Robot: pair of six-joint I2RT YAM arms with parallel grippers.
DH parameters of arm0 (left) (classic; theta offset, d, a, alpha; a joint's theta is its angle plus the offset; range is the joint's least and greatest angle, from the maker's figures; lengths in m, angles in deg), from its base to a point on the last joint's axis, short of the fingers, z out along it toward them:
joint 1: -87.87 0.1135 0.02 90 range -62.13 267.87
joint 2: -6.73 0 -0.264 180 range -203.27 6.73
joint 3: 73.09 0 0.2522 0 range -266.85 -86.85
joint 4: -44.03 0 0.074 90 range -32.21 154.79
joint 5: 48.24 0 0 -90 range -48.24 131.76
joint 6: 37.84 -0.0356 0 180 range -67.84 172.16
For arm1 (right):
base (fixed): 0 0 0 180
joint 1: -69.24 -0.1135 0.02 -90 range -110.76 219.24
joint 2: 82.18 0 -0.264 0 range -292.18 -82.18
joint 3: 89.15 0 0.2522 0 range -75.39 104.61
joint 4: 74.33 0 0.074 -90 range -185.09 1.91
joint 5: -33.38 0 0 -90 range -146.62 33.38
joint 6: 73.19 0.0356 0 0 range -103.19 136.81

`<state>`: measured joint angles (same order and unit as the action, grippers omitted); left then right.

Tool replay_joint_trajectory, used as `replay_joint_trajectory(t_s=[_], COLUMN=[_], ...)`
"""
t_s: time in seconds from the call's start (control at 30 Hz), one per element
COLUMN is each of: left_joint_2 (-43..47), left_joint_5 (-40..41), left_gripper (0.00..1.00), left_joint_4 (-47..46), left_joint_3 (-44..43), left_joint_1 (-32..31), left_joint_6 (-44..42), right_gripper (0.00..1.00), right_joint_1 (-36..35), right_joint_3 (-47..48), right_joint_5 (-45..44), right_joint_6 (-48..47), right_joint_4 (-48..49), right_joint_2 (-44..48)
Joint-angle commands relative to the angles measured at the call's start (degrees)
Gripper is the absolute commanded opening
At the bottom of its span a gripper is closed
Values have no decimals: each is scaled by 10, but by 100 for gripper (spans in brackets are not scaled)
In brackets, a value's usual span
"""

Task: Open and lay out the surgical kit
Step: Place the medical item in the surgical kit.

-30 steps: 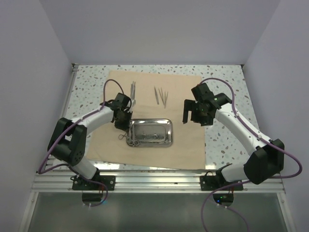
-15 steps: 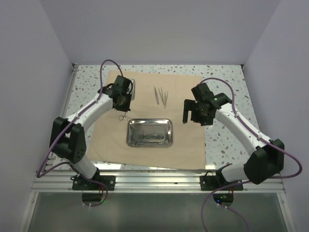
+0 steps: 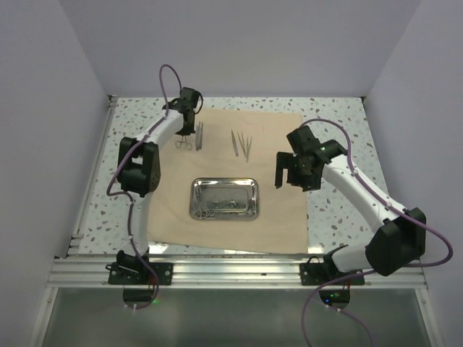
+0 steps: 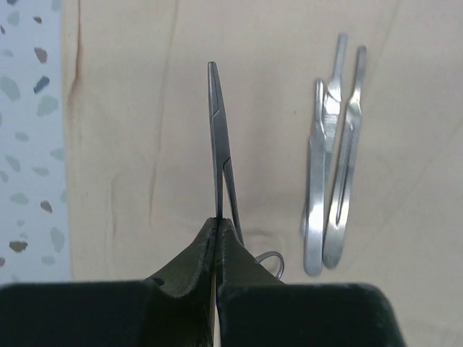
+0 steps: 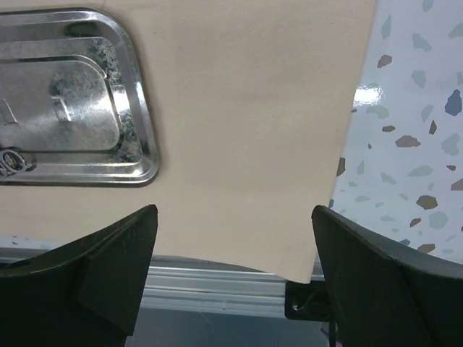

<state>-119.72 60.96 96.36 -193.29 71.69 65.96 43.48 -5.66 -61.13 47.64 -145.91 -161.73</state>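
Left gripper [image 4: 218, 225] is clamped on a scissors-like instrument [image 4: 215, 130] above the beige cloth wrap [image 3: 282, 210], at 11 o'clock from the steel tray [image 3: 194, 199]. Right gripper [image 5: 231, 217] hangs spread wide at the tray's 3 o'clock.

Both arms are made of white tubular links with black joint housings: left arm [image 3: 162, 133], right arm [image 3: 354, 189]. A purple cable [image 3: 330, 119] is run along each, looped on the left arm at 12 o'clock [image 3: 168, 66] and over the right wrist. The left gripper [image 4: 218, 225] and right gripper [image 5: 233, 213] are black, with matte, wedge-shaped fingers [image 5: 116, 267]. A green lamp [image 3: 316, 150] is noted on the right gripper body. Black base plates are seen at 7 o'clock [image 3: 141, 273] and 5 o'clock [image 3: 325, 271].
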Motion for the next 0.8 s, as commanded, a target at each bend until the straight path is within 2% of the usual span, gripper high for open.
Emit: replay_joint_trajectory(t_s=[0.0,0.13,0.3,0.33,0.4,0.43,0.5,0.57,0.7,0.77], left_joint_2=[-54,-114,-117,-114,-99,-93,-81,-69,2,39], left_joint_5=[50,51,64,68,59,58,59,62,28,2], left_gripper=[0,0,2,6,32,51,64,71,70,69], left_joint_4=[5,19,9,5,-2,-7,0,9,41,48], left_joint_3=[-116,-183,-169,-162,-135,-126,-114,-108,-83,-32], left_joint_1=[17,33,42,43,46,48,49,49,48,41], left_joint_6=[-23,-46,-90,-95,-96,-91,-88,-77,-41,-18], right_gripper=[91,92,92,92,92,92,92,91,91,91], right_joint_1=[1,2,1,1,1,1,2,1,1,2], right_joint_3=[7,24,45,50,53,55,58,64,62,53], right_joint_5=[0,-24,-23,-20,-15,-12,-3,1,7,9], right_joint_6=[-13,-25,-26,-25,-25,-25,-25,-26,-27,-27], right_joint_4=[-26,-39,-37,-36,-31,-28,-25,-22,-13,-6], right_joint_2=[3,-10,-38,-42,-52,-55,-63,-66,-61,-54])
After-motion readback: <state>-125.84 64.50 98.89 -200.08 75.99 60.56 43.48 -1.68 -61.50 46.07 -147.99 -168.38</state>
